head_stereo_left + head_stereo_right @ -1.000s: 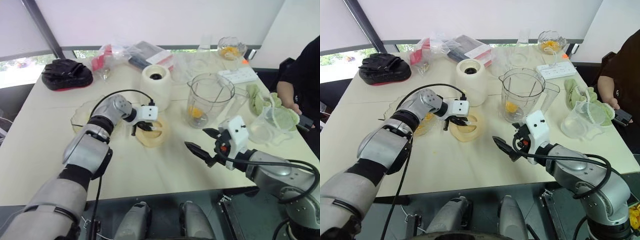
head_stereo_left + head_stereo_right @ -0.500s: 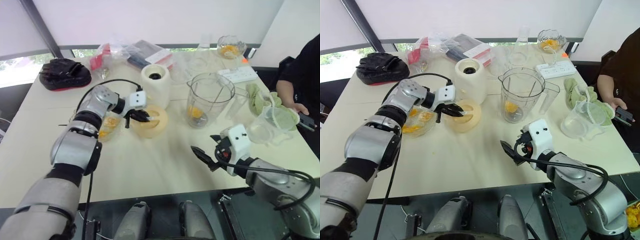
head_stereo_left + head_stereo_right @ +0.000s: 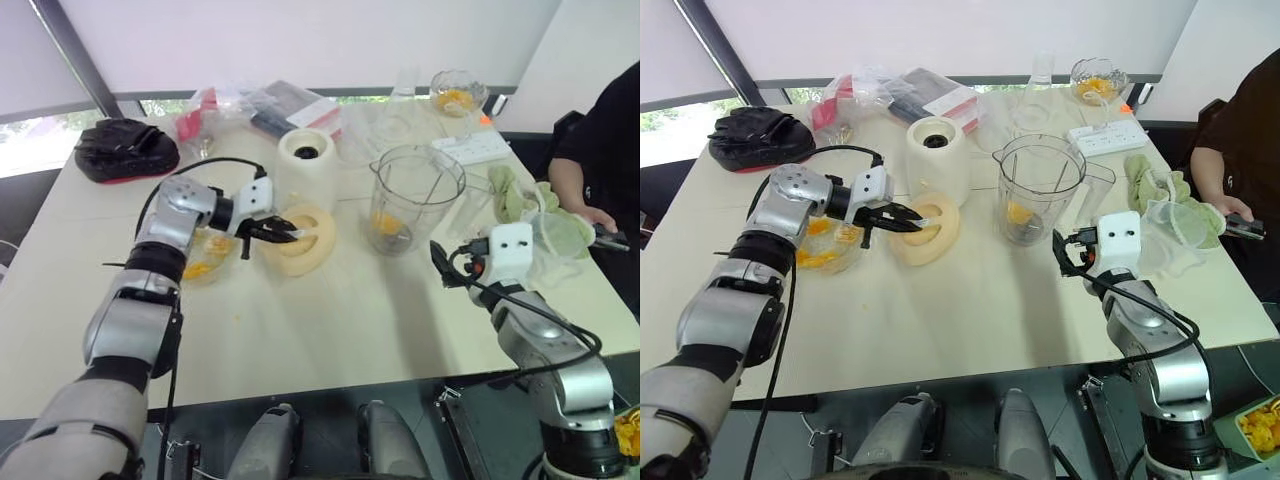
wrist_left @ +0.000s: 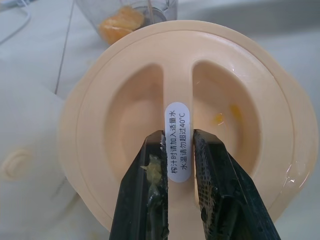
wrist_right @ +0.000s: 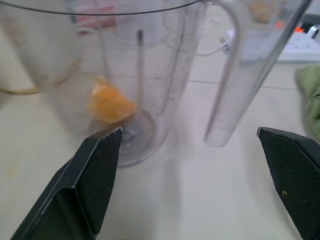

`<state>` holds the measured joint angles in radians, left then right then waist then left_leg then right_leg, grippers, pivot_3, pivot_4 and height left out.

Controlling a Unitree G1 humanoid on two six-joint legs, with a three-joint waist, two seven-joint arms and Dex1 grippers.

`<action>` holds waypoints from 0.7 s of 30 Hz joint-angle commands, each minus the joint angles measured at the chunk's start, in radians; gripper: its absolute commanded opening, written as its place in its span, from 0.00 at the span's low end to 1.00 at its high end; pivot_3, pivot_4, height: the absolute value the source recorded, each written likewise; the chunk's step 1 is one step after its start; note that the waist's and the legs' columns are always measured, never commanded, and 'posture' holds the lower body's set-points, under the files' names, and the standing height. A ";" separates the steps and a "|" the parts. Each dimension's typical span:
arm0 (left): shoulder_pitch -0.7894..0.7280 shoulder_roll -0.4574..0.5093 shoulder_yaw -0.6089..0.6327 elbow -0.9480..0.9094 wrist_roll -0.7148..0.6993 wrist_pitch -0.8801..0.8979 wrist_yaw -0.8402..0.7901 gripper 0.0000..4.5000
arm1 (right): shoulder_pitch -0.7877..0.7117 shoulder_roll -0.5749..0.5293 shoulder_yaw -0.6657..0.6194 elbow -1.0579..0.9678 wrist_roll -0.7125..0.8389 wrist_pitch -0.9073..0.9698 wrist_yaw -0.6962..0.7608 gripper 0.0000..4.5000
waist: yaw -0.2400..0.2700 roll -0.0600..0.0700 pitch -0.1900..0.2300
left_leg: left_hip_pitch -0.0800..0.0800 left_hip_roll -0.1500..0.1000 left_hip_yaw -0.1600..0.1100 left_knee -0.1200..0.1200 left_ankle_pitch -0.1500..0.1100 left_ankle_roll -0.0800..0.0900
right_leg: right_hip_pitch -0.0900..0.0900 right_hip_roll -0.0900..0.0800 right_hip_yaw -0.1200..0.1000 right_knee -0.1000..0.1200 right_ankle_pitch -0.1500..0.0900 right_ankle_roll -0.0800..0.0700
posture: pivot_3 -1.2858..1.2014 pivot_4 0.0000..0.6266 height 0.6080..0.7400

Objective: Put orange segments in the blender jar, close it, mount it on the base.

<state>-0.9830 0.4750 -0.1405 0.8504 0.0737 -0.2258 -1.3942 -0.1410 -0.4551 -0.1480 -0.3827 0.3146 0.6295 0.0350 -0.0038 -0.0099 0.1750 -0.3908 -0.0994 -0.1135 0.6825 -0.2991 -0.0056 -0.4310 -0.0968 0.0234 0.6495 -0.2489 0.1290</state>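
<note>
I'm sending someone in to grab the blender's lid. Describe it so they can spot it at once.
On the pale table, find the cream-white base with the dark socket on top. Just in front of it, tilted up off the table, is the lid: a flat, round beige disc, its centre rib pinched by the left gripper. Unlike the clear blender jar to its right and the glass bowl on its other side, it is opaque.

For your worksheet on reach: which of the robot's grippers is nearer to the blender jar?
Right. The right gripper faces the blender jar with open jaws, close beside its foot. The left gripper is farther off, clamped on the beige lid.
</note>
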 commanded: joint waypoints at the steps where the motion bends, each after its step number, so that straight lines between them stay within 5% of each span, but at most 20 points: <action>1: 0.013 0.019 0.024 -0.101 -0.045 0.027 0.028 0.05 | -0.058 0.001 -0.039 0.063 -0.040 -0.066 0.009 1.00 | -0.002 0.000 0.000 | 0.000 0.000 0.000 0.000 0.000 0.000 | 0.000 0.000 0.000 0.000 0.000 0.000 | 0.52 0.24 1.00; 21: 0.065 0.090 0.007 -0.274 -0.080 0.092 0.079 0.05 | -0.281 0.027 -0.052 0.465 -0.133 -0.282 0.063 1.00 | -0.011 0.001 0.000 | 0.000 0.000 0.000 -0.001 0.002 -0.003 | -0.001 0.000 0.001 0.000 0.000 0.000 | 0.52 0.24 1.00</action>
<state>-0.9097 0.5506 -0.1426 0.6137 0.0119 -0.1333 -1.3240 -0.3933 -0.4292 -0.1826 0.0876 0.1900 0.3792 0.0968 -0.0151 -0.0093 0.1750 -0.3910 -0.0994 -0.1129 0.6815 -0.2975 -0.0086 -0.4324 -0.0970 0.0243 0.6498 -0.2489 0.1289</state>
